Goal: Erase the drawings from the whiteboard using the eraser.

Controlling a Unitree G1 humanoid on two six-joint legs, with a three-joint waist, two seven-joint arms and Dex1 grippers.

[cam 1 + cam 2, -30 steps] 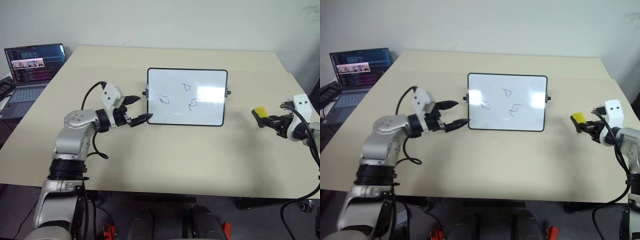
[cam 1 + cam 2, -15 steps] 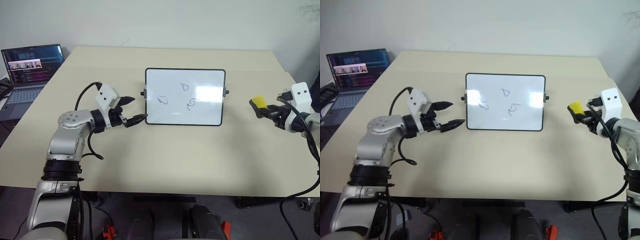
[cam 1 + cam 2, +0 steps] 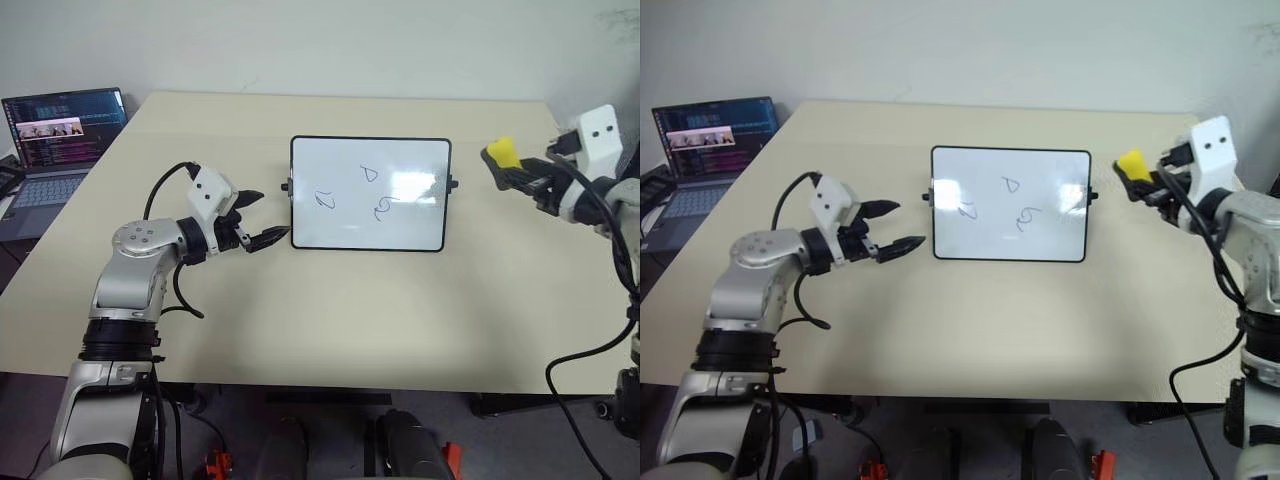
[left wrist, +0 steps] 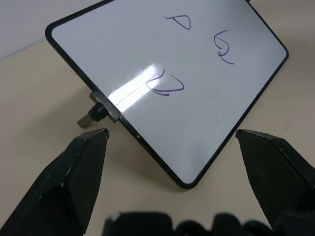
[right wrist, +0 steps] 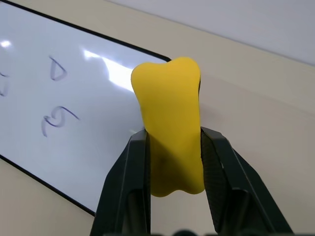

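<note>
Tabletop whiteboard (image 3: 370, 225), three drawings (image 3: 370, 192)

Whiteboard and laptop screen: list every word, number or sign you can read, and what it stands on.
Whiteboard: no words or numbers, just three marker drawings, two triangle-like shapes and a curly squiggle.
Laptop: lines of text on the screen, too small to read.
Eraser: no label visible.

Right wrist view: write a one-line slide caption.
Right claw shut on the yellow eraser, to the right of the whiteboard and its drawings.
</note>
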